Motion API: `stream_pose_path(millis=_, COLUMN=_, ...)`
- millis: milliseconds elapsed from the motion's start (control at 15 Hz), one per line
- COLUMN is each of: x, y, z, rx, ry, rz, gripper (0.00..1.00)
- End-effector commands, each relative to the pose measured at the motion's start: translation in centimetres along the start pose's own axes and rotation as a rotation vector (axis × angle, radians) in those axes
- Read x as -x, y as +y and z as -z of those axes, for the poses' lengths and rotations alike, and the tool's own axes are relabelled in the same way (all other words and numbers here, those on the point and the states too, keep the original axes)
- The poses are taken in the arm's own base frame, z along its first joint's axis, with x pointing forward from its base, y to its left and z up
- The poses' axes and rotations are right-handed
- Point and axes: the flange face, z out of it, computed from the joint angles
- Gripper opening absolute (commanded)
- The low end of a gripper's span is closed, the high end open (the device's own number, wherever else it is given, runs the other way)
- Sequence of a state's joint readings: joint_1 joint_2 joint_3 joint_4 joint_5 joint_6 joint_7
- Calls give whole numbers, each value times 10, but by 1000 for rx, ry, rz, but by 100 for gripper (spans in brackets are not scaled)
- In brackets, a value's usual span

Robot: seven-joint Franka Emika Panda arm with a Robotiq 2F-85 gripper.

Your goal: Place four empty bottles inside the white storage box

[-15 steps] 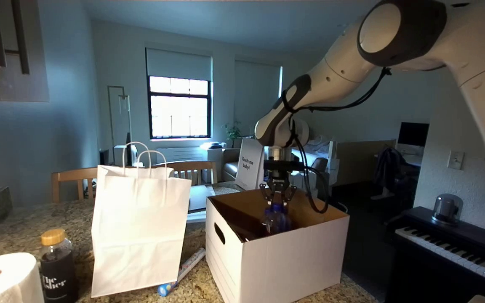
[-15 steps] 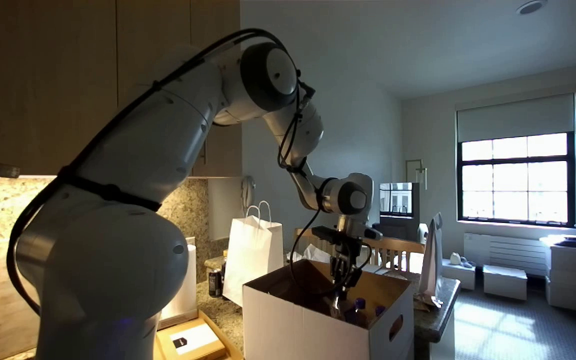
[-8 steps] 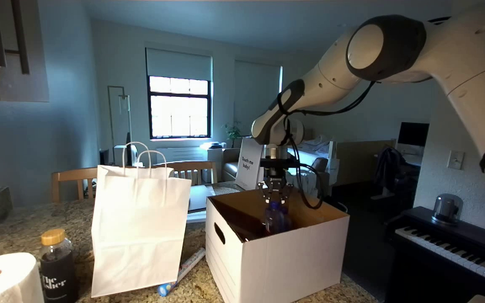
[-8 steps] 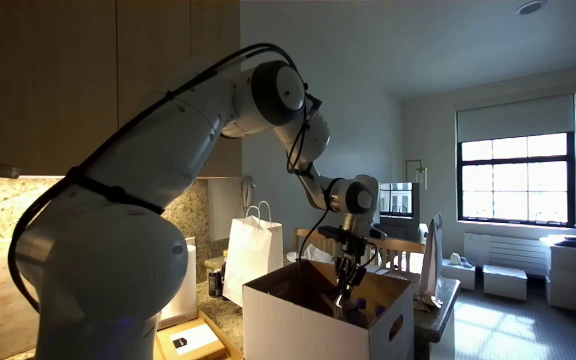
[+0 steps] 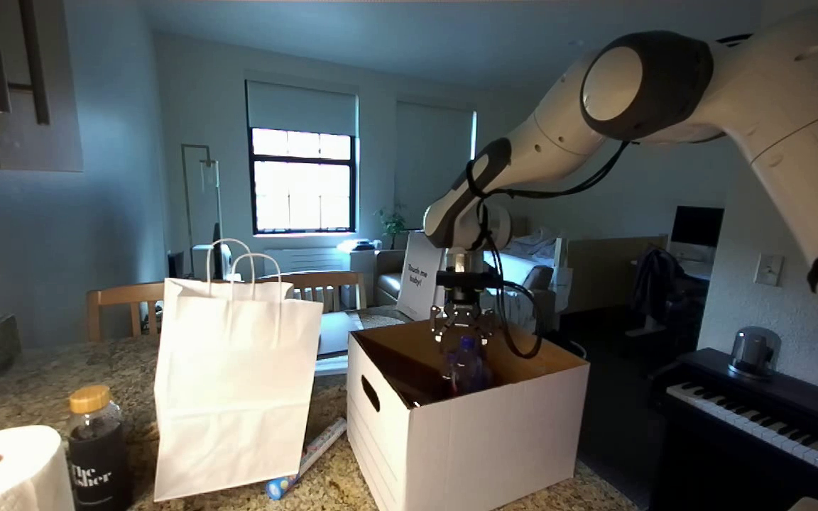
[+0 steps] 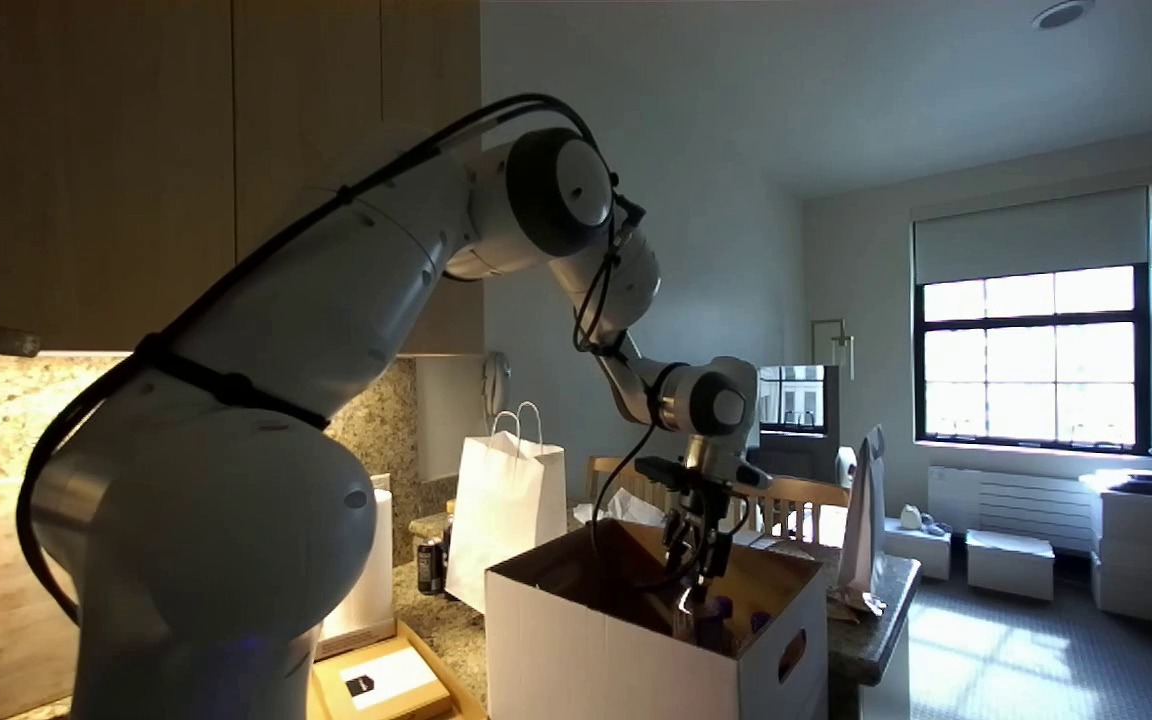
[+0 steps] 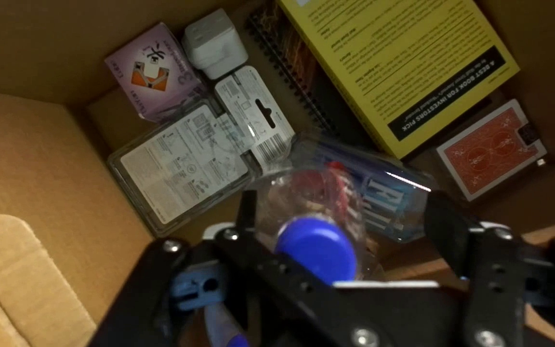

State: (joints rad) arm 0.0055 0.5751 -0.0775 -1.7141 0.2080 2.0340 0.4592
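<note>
The white storage box [image 5: 494, 451] stands on the counter, its brown inside wall [image 7: 41, 159] filling much of the wrist view. My gripper [image 7: 345, 217] reaches down into it with the jaws spread wide. Between them is a clear bottle [image 7: 316, 246], blue cap facing up; a gap shows on the right, and whether the left finger touches it I cannot tell. In an exterior view the same bottle [image 5: 467, 370] stands below the open gripper [image 5: 462, 341]. Two more blue-capped bottles [image 6: 724, 608] show in the box. Part of another bottle [image 7: 220, 322] appears behind the left finger.
Inside the box lie a yellow book [image 7: 398, 62], a purple carton [image 7: 154, 72], a white adapter [image 7: 215, 43], a clear package [image 7: 186, 164] and red cards [image 7: 492, 149]. Outside stand a paper bag [image 5: 238, 397], a dark jar [image 5: 96, 454] and a paper roll [image 5: 18, 475].
My gripper has stayed at about the same height in the box with the bottle. Its jaws, closed at the bottle's top before, have now parted and let go of it.
</note>
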Motion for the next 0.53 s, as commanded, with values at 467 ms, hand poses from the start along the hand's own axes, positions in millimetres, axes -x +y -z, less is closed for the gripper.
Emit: stream_pose_path(millis=467, x=87, y=17, z=106, rx=-138, ry=211, rz=42, gripper=100)
